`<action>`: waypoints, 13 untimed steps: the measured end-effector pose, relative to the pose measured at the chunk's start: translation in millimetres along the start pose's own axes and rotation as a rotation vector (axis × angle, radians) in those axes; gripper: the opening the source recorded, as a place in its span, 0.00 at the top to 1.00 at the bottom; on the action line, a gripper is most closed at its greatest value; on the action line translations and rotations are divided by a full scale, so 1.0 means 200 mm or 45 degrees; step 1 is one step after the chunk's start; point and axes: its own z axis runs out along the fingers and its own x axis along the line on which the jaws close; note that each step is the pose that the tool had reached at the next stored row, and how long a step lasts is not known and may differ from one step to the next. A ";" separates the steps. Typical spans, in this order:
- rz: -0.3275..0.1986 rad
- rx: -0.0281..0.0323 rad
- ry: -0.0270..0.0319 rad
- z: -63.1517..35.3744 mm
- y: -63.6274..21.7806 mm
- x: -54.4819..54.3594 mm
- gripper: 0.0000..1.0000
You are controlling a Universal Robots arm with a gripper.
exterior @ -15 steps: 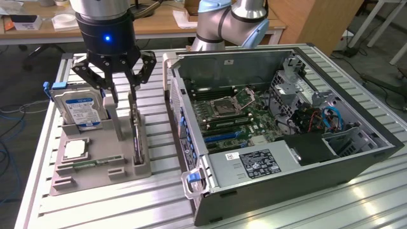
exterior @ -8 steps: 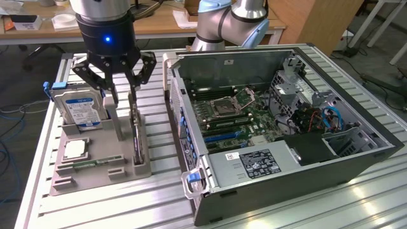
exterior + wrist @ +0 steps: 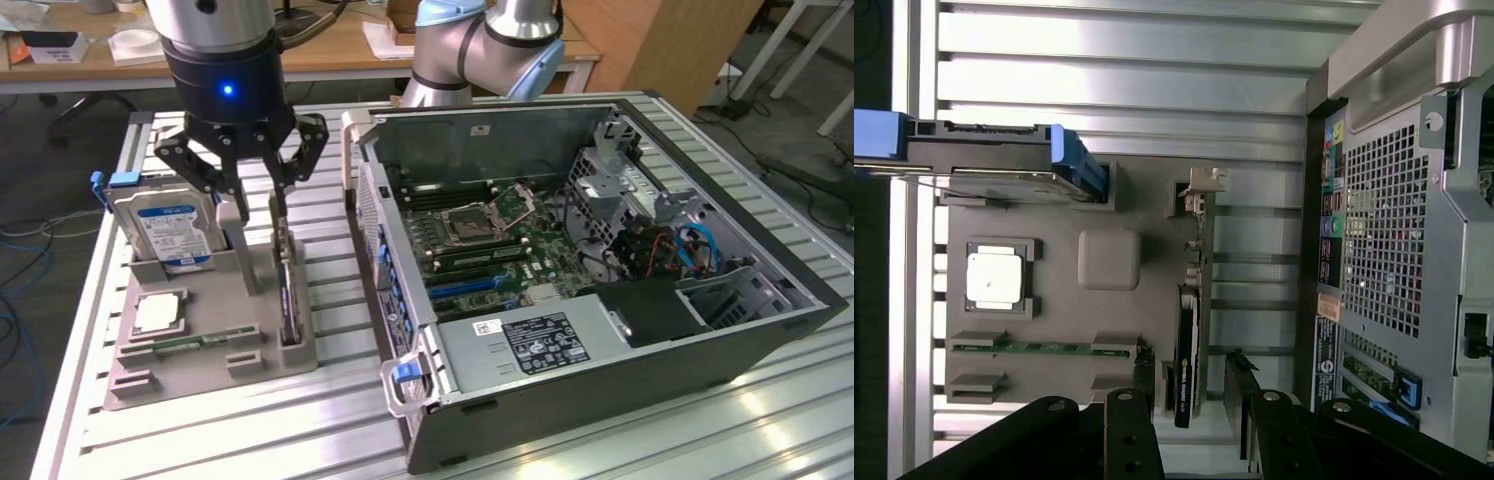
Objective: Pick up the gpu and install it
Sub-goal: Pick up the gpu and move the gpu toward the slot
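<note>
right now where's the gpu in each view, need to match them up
exterior view: the gpu stands on edge in the grey holder, on its side nearest the computer case, below the fingers.
wrist view: the gpu is a thin dark strip in the holder's slot, between the open fingers.
shared landmark: the square silver processor chip in the same holder.

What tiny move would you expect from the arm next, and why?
Probably a straight descent. The gripper hangs open close above the gpu, which stands on edge in its slot of the grey holder. In the wrist view the card lies in line between the fingers, so lowering should bring them to either side of it, ready to close.
</note>
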 end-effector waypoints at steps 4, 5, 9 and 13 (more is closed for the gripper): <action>0.000 0.0001 0.0001 0.004 0.000 0.00 0.58; 0.000 0.0000 0.0000 0.005 0.000 0.00 0.58; 0.000 0.0001 0.0001 0.008 0.000 0.00 0.58; 0.000 0.0001 0.0001 0.012 -0.001 0.00 0.58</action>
